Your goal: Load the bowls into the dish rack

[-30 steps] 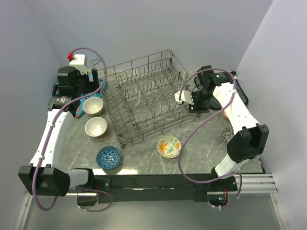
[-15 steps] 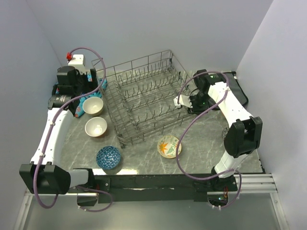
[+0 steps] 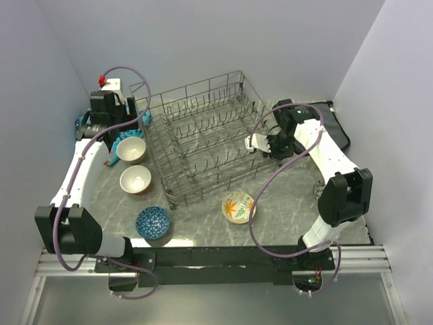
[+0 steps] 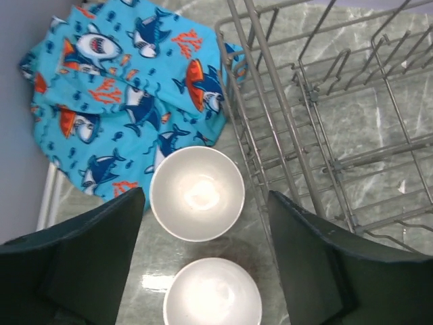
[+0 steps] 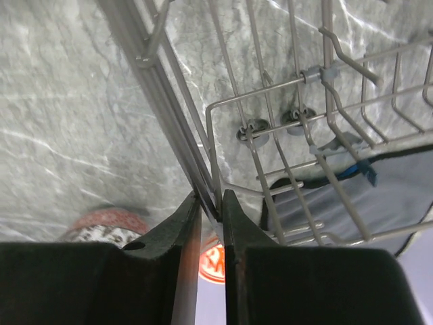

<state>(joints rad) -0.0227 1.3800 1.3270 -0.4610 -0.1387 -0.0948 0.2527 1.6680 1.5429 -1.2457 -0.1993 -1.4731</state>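
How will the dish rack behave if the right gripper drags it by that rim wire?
Probably light for its size: the dish rack is open wire and holds nothing. It should stay stiff, but with the right gripper pinching one edge only, it may pivot or tilt rather than move squarely. The glossy marble-look tabletop suggests it would slide easily.

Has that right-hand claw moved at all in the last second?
Yes. The right gripper has moved down onto the right rim of the dish rack, where its jaws pinch the wire.
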